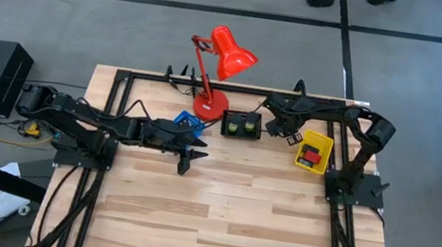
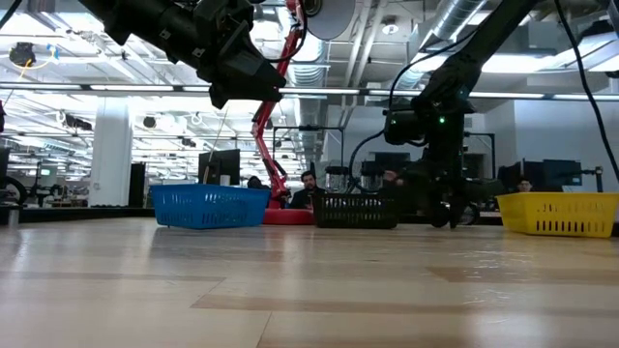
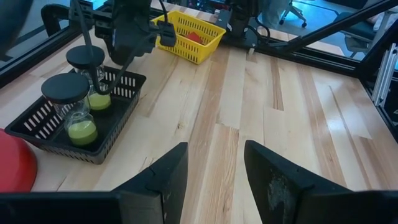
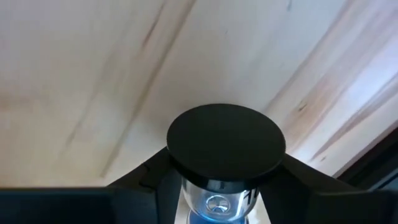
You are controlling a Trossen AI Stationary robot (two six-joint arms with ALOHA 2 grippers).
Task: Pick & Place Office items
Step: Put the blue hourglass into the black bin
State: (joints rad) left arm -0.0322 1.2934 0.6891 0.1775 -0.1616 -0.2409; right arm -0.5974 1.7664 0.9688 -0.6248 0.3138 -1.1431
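Observation:
My right gripper stands next to the black bin, shut on a black-capped glass cylinder with blue inside. In the low view it points down just above the table, between the black bin and the yellow bin. Two black-capped glass pieces with green filling stand upright in the black bin. A red block lies in the yellow bin. My left gripper hangs open over bare table near the blue bin. My right gripper has the cylinder pinched between its two fingers, one on either side of the glass body just under the round black cap. The cap end points up toward the wrist, away from the table. Whether the cylinder touches the table does not show.
The tall red desk lamp stands at the far edge behind the blue and black bins. The table's near half is bare wood. A black metal frame runs along the left, right and far edges. People sit in the room beyond.

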